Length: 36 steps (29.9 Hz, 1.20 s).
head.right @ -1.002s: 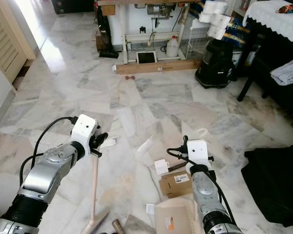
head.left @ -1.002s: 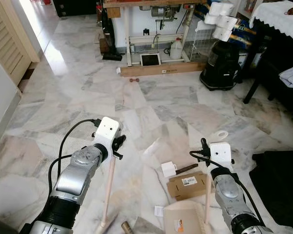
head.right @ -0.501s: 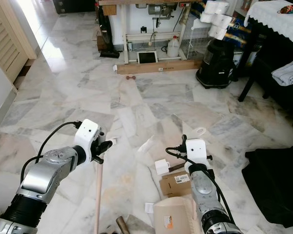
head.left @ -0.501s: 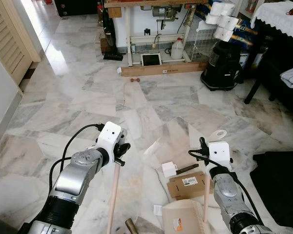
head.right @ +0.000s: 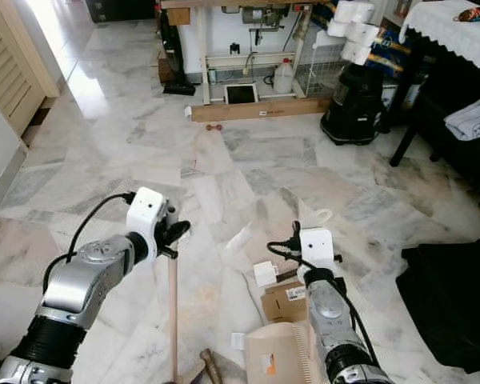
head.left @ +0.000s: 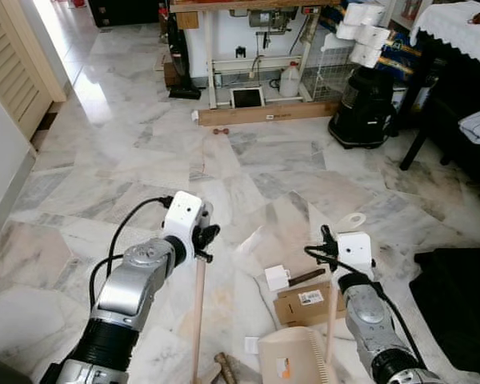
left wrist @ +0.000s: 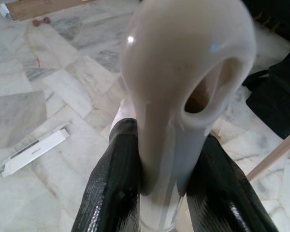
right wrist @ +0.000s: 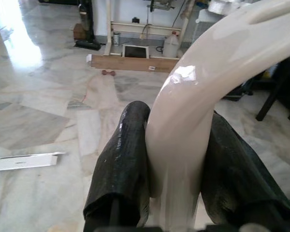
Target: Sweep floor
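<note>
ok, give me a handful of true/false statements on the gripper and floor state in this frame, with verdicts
1. The left gripper is shut on the broom handle. True.
2. The right gripper is open and holds nothing. False: it is shut on the dustpan handle, a black finger on each side.
3. The dustpan stands on the floor by the right arm. True.
4. The flattened cardboard box lies under the sewing table. False: it lies on the marble floor just beyond the dustpan.
5. A black vacuum cleaner stands at the far right near the sewing table. True.
</note>
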{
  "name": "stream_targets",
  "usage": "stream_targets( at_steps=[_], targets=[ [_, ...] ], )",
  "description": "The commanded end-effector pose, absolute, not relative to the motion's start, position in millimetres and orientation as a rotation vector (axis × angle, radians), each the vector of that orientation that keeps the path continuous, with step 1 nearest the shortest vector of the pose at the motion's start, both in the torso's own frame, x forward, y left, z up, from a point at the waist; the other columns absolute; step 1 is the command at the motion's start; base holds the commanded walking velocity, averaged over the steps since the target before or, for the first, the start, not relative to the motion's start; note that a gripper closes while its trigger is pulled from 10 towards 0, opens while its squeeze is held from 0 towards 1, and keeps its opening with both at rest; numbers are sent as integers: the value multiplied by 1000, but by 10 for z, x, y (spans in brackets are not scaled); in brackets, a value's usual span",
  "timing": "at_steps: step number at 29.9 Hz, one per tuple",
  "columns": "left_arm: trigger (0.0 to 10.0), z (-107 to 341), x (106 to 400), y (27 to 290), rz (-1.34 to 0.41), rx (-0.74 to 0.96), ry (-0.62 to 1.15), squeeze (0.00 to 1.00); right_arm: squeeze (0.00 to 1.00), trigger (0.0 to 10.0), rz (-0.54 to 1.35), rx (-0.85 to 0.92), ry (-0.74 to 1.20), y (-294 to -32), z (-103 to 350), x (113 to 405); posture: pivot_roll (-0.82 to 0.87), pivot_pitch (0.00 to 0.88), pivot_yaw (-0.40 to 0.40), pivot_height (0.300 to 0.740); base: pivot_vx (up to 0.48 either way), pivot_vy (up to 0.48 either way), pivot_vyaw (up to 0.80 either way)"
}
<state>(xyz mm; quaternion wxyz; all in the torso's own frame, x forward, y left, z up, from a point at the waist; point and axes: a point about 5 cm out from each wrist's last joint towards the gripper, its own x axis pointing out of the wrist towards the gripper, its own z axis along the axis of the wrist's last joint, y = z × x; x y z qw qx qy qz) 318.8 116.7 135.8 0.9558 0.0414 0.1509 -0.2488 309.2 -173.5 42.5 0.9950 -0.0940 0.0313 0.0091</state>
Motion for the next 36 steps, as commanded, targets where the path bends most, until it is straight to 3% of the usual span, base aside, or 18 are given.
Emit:
stream_targets(
  at_steps=[1,18,27,36],
  targets=[
    [10000,1416,3181,1140,-517,46,295,0,0,10000,31,-197,82,-1726,387,3070,107,72,23,740,0,0,0],
    [10000,1395,3118,1151,-521,46,315,0,0,10000,66,-284,84,-1601,353,3054,138,95,17,740,0,0,0],
    [10000,1421,3159,1024,-559,29,305,0,0,10000,18,-295,74,-1607,372,3072,136,96,25,740,0,0,0],
    [10000,1514,3144,763,-646,-130,281,0,0,10000,16,-298,74,-1602,371,3072,138,88,22,740,0,0,0]
  ],
)
